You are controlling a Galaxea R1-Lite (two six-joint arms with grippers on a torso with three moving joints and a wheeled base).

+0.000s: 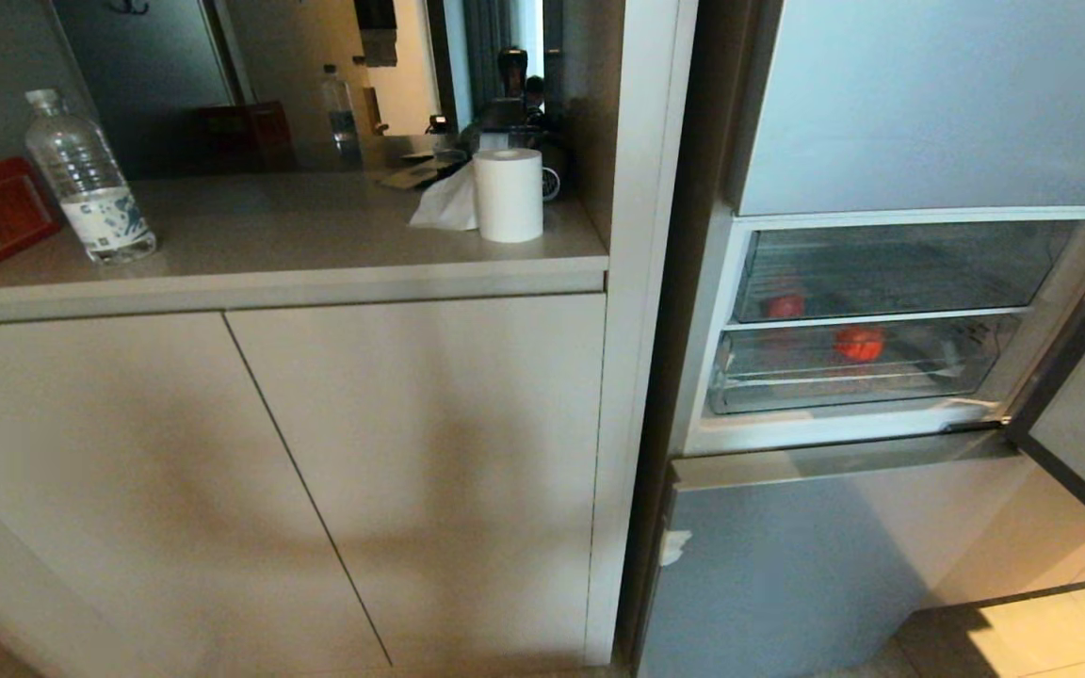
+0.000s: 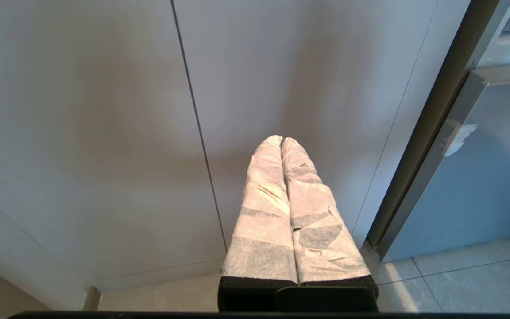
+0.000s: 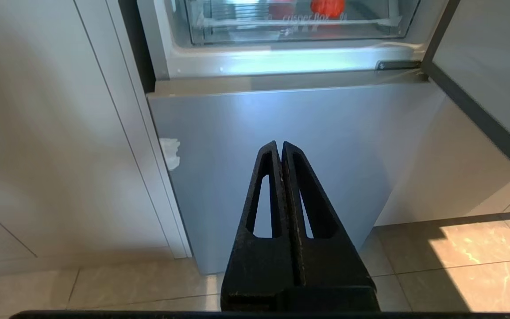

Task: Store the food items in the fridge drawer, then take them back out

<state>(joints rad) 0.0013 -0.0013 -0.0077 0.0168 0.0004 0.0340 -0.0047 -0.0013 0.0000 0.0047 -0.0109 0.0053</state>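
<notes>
**Robot facing an open fridge, both arms parked low**

In the head view, a counter fills the left: a water bottle (image 1: 90, 179) at upper left, a paper roll (image 1: 509, 195) at centre. At right, the open fridge holds a red pepper (image 1: 859, 343) inside the clear drawer (image 1: 844, 391). The left gripper (image 2: 281, 141), fingers wrapped and pressed together, points at the cabinet doors. The right gripper (image 3: 280, 144), also closed and empty, sits below the fridge opening; the pepper lies above and ahead of it, so the right arm looks nearer.
</notes>
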